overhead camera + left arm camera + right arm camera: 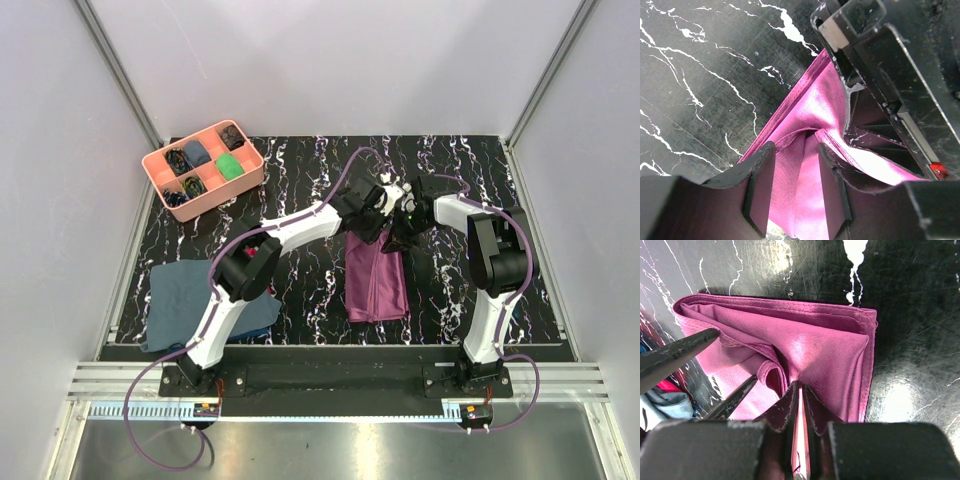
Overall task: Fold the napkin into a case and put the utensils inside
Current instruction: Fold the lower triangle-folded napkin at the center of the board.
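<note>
Both arms meet over the middle of the table (300,170), at the far end of the napkin (375,285). It lies as a narrow plum oblong, long side running toward the near edge and well clear of every corner.

The right gripper (799,390) is clamped tight on the napkin, with a thin sliver of cloth showing between its closed jaws. The left gripper (796,165) has its jaws parted. Satin folds run between them, and I'd say nothing is squeezed.

This cloth looks light, limp and glossy, so it's probably slippery. Several layers are stacked, and they'll likely slide over each other. The best hold is a firm pinch on the stitched hem or a corner of the top layer. Grab the bulk and the whole pouch lifts.

Now the trouble spots. From above, the two wrists hide the far end completely. Neither wrist camera makes clear which layer the right jaws have, or whether a mouth is open. No utensils can be seen anywhere — hidden or out of frame, can't say.

A slate-blue cloth (185,295) sits toward the near left corner and a pink tray (160,165) at the far left. The tray's small contents are too tiny to read.
</note>
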{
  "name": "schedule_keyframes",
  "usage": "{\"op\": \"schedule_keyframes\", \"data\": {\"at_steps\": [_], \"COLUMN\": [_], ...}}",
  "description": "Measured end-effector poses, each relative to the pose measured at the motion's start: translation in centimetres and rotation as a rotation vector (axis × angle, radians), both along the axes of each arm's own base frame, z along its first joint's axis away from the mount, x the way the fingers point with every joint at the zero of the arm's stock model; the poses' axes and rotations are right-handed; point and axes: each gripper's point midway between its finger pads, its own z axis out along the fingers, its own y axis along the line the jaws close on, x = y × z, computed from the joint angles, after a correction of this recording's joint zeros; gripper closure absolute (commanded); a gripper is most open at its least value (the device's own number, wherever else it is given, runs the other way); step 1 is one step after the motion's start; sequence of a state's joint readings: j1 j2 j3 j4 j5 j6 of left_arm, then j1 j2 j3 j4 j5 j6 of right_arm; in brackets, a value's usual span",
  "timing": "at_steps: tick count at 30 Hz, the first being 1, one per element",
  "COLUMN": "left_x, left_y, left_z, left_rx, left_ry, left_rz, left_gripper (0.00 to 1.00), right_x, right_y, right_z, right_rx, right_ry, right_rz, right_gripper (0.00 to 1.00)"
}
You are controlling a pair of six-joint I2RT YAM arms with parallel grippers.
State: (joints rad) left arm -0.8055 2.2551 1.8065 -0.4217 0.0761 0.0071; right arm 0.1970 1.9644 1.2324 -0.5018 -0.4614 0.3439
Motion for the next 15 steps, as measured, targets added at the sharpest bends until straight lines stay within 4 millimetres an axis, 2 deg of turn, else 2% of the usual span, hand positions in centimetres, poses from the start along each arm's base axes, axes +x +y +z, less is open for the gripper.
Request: {"op": "schedule_keyframes", "data": {"at_steps": [7, 15], "left_x": [-0.2, -0.2], "left_y": [-0.2, -0.3], "left_z": [-0.6, -1.2], "left_rx": [-0.002, -0.001], "left_ry": [0.014, 0.019], "left_rz": [-0.01, -0.016], "left_gripper": [0.58, 0.8], "right_x": [0.0, 0.0], "right_y": [0.0, 0.0], "right_z": [0.0, 0.0], "right_rx": [0.0, 0.0], "right_ry": [0.0, 0.001], "right_rz": [0.0, 0.0], "right_gripper": [0.89, 0.89]}}
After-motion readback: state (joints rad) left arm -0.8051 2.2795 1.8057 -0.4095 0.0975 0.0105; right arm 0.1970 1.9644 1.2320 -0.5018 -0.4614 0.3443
